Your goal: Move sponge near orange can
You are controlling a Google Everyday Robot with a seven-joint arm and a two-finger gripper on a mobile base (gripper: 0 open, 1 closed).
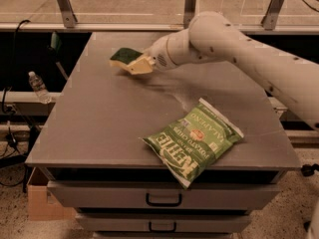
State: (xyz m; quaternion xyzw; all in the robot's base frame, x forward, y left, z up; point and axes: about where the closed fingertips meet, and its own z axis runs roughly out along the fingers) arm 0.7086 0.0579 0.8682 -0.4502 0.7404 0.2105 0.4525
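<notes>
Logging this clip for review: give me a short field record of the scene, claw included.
claw: above the table's far side, holding the sponge
sponge: at the claw's tip, green top showing
orange can: not visible
chip bag: flat near the table's front edge, apart from the claw
table: grey, with drawers below
bottle: upright, off the table's left side

My gripper (135,63), clamped on the sponge (121,56), hangs over the table's (99,123) back left. I see open tabletop left and forward of it. The bag (194,141) blocks the front right.
</notes>
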